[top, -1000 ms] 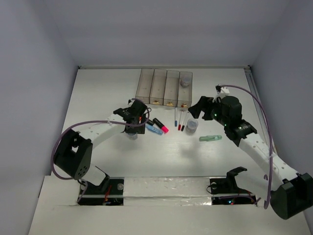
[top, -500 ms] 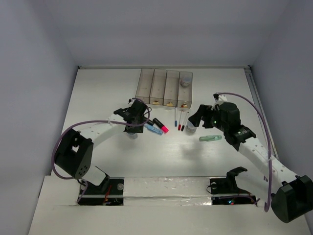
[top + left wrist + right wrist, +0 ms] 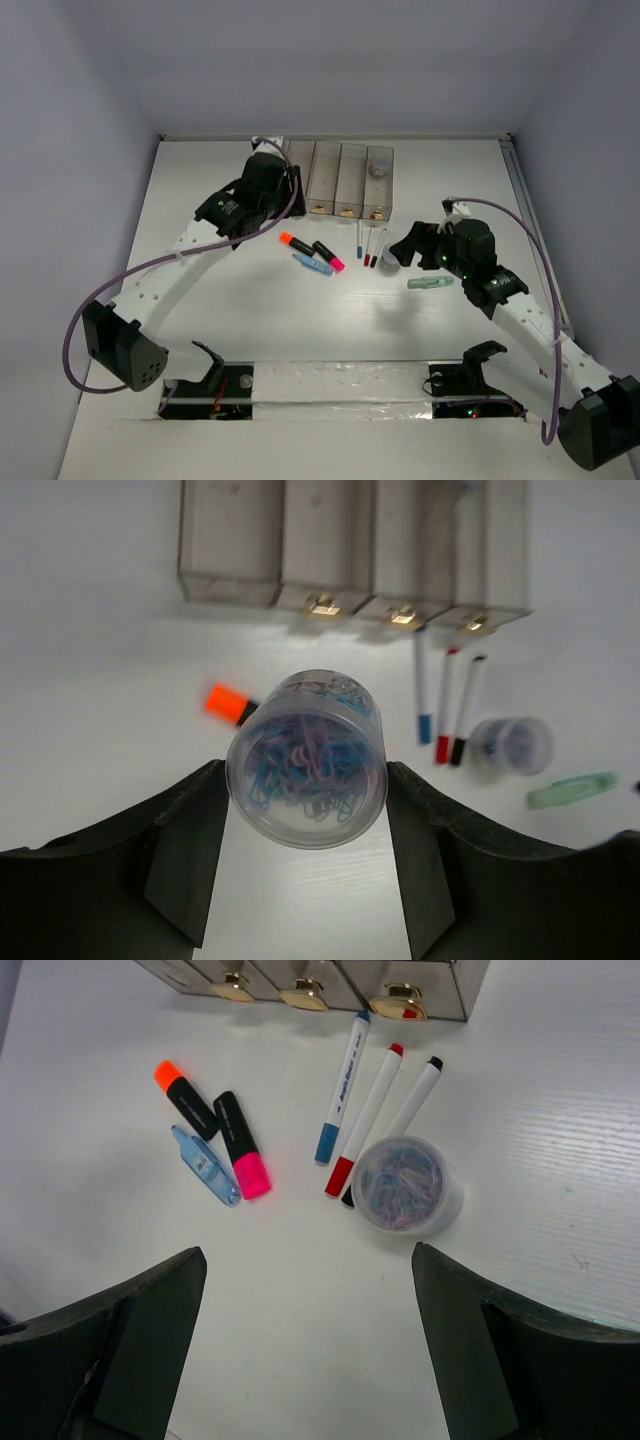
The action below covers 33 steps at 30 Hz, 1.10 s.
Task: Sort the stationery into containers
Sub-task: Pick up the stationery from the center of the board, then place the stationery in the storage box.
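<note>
Holding clip pot (image 3: pixel 305 770) clamped in left tool (image 3: pixel 305 785). Keep level, centre over a far bin (image 3: pixel 230 540) before releasing. Hovering right tool (image 3: pixel 305 1260) wide open by second pot (image 3: pixel 405 1185).

- Top view: fixed, high behind the arm bases, looking down and forward over the whole table (image 3: pixel 450 180).
- Left wrist view: raised, facing down toward the bins (image 3: pixel 330 540), with a pot (image 3: pixel 306 770) close to the lens.
- Right wrist view: lower and nearer, over the pens (image 3: pixel 343 1085).
- All three views share the bin fronts, pens and orange highlighter (image 3: pixel 185 1100).
</note>
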Available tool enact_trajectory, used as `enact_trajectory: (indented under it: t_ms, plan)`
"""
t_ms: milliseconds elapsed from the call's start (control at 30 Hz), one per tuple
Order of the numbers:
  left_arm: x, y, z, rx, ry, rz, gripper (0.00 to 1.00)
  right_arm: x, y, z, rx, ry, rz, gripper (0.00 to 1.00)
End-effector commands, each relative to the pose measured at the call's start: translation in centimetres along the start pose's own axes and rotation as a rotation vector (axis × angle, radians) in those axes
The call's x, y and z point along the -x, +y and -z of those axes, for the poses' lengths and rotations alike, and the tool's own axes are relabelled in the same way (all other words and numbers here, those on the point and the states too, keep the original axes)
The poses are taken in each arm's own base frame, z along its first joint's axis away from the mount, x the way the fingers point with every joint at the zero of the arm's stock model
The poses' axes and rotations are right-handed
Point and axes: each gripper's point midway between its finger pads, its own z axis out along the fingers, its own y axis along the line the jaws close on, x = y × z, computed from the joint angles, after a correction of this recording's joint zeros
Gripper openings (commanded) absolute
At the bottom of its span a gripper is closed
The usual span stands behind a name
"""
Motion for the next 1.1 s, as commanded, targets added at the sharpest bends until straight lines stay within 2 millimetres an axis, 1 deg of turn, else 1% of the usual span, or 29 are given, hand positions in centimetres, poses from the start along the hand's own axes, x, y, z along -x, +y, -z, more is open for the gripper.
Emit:
enact_trajectory:
  t_ms: [0,33,67,100,133,167,200,233,267,300,333,367,400,433,467,500,533,567,600,633,667,700,800,833,867,900,967,1000,1067]
  plan:
    - [5.9,-5.0,0.8,-0.176,-0.135,0.058,0.14,0.7,0.2,0.6,-0.001,-0.057,-0.019,0.89]
    - [6.6,-5.7,0.3,-0.193,-0.144,0.062,0.14,0.5,0.0,0.7,-0.007,-0.057,-0.025,0.89]
    - [6.5,-6.8,-1.2,-0.213,-0.119,0.059,0.14,0.9,-0.1,1.1,-0.013,-0.081,-0.025,0.89]
    - [8.6,-8.2,-1.0,-0.259,-0.164,0.071,0.14,0.8,-0.3,1.3,-0.025,-0.086,-0.030,0.89]
    - [9.0,-9.0,-1.7,-0.276,-0.165,0.072,0.14,0.9,-0.5,1.4,-0.035,-0.092,-0.032,0.89]
    - [9.8,-10.7,-2.6,-0.306,-0.164,0.065,0.14,0.9,-0.8,1.8,-0.056,-0.102,-0.035,0.89]
    - [10.4,-11.3,-3.2,-0.313,-0.170,0.065,0.14,1.0,-0.9,2.0,-0.062,-0.107,-0.035,0.89]
    - [10.5,-12.3,-3.8,-0.323,-0.169,0.054,0.14,0.9,-0.9,2.1,-0.064,-0.106,-0.035,0.89]
    - [9.9,-13.5,-5.5,-0.325,-0.147,0.040,0.14,0.9,-1.1,2.2,-0.072,-0.108,-0.034,0.89]
    - [11.6,-14.9,-5.1,-0.356,-0.187,0.042,0.14,0.7,-1.2,2.2,-0.075,-0.102,-0.035,0.89]
    - [11.9,-15.4,-5.7,-0.359,-0.189,0.042,0.14,0.6,-1.3,2.3,-0.079,-0.102,-0.035,0.89]
    - [10.9,-16.6,-7.6,-0.364,-0.160,0.026,0.14,0.4,-1.4,2.3,-0.080,-0.096,-0.034,0.89]
    - [12.3,-18.1,-6.9,-0.395,-0.194,0.026,0.14,0.2,-1.4,2.2,-0.082,-0.090,-0.035,0.89]
    - [12.5,-18.4,-7.7,-0.388,-0.195,0.024,0.14,0.1,-1.5,2.2,-0.083,-0.087,-0.035,0.89]
    - [11.4,-19.1,-9.8,-0.368,-0.170,0.012,0.14,0.0,-1.5,2.2,-0.084,-0.084,-0.036,0.89]
    - [12.8,-20.2,-9.1,-0.382,-0.199,0.009,0.14,-0.1,-1.5,2.2,-0.079,-0.081,-0.037,0.89]
    - [12.9,-20.4,-10.0,-0.371,-0.197,0.005,0.14,-0.1,-1.4,2.3,-0.075,-0.086,-0.038,0.89]
    - [12.0,-20.4,-12.3,-0.336,-0.179,-0.003,0.14,-0.1,-1.3,2.4,-0.068,-0.089,-0.039,0.89]
    - [13.1,-21.3,-11.9,-0.344,-0.205,-0.009,0.14,-0.3,-1.3,2.3,-0.061,-0.087,-0.041,0.88]
    - [13.0,-21.3,-12.6,-0.331,-0.206,-0.010,0.14,-0.3,-1.2,2.4,-0.058,-0.089,-0.041,0.88]
    - [12.1,-21.2,-14.6,-0.302,-0.189,-0.018,0.14,-0.3,-1.2,2.6,-0.056,-0.092,-0.039,0.88]
    - [12.9,-21.4,-14.6,-0.298,-0.208,-0.014,0.14,-0.4,-1.2,2.6,-0.060,-0.088,-0.040,0.88]
    - [11.3,-21.2,-17.6,-0.263,-0.186,-0.013,0.15,-0.3,-1.1,3.0,-0.052,-0.091,-0.033,0.88]
    - [11.4,-21.2,-17.7,-0.263,-0.191,-0.007,0.15,-0.3,-1.0,3.1,-0.049,-0.092,-0.032,0.88]
    - [11.0,-21.1,-18.4,-0.251,-0.189,-0.007,0.15,-0.3,-0.9,3.2,-0.044,-0.093,-0.030,0.88]
    - [10.4,-21.5,-18.8,-0.253,-0.190,-0.011,0.15,-0.4,-0.9,3.3,-0.043,-0.091,-0.030,0.88]
    - [10.2,-21.1,-19.7,-0.227,-0.199,-0.009,0.15,-0.4,-0.8,3.3,-0.037,-0.089,-0.025,0.88]
    - [10.0,-21.6,-19.8,-0.228,-0.205,-0.012,0.15,-0.5,-0.8,3.4,-0.037,-0.086,-0.026,0.89]
    - [9.8,-21.4,-20.3,-0.214,-0.211,-0.014,0.15,-0.6,-0.8,3.3,-0.037,-0.080,-0.023,0.89]
